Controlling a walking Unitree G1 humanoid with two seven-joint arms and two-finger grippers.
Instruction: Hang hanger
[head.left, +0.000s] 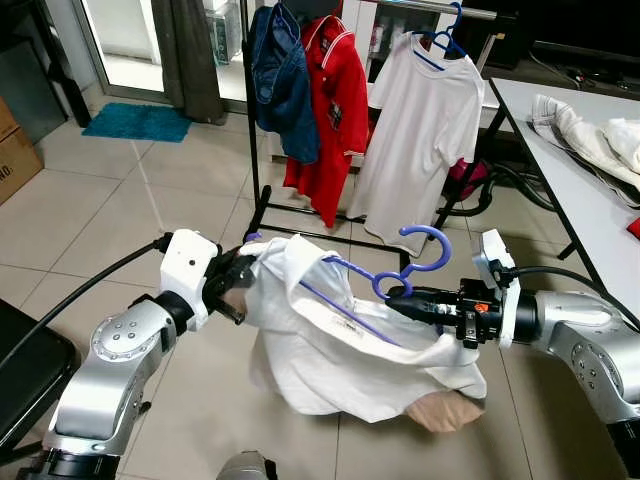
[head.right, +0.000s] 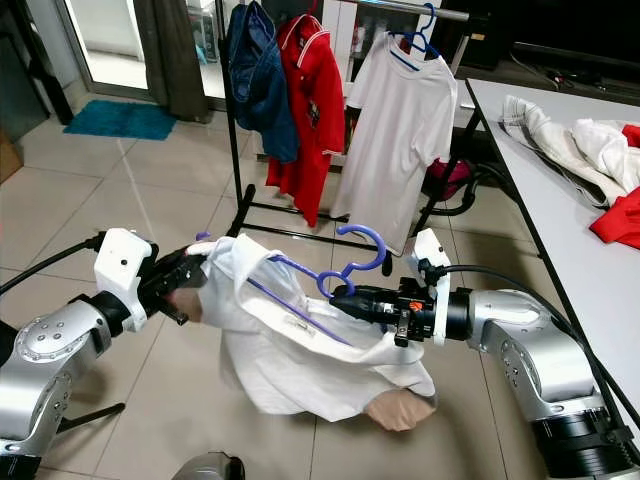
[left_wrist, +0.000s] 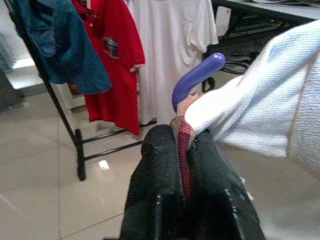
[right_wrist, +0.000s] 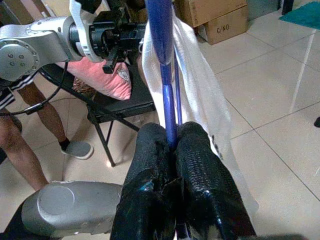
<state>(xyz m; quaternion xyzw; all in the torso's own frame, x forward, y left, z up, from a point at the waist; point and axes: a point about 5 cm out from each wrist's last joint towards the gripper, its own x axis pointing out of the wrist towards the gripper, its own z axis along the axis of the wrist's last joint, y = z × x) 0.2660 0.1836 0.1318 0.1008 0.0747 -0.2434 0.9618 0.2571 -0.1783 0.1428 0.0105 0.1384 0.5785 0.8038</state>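
Note:
A purple-blue hanger (head.left: 425, 245) carries a white shirt (head.left: 330, 350) that sags between my two arms above the tiled floor. My left gripper (head.left: 240, 285) is shut on the shirt's edge at the hanger's left end; in the left wrist view a red-patterned trim (left_wrist: 182, 150) is pinched between the fingers, with the hanger's tip (left_wrist: 197, 77) just past them. My right gripper (head.left: 395, 297) is shut on the hanger just below its hook, and in the right wrist view the blue bar (right_wrist: 164, 75) runs out from between the fingers. The clothes rack (head.left: 250, 120) stands ahead.
The rack holds a denim garment (head.left: 280, 75), a red polo (head.left: 335, 100) and a white T-shirt (head.left: 420, 130). A white table (head.left: 580, 200) with clothes lies to the right. A black chair (head.left: 25, 380) is at my left. A person's leg (right_wrist: 20, 135) stands by a cushioned chair (right_wrist: 107, 82).

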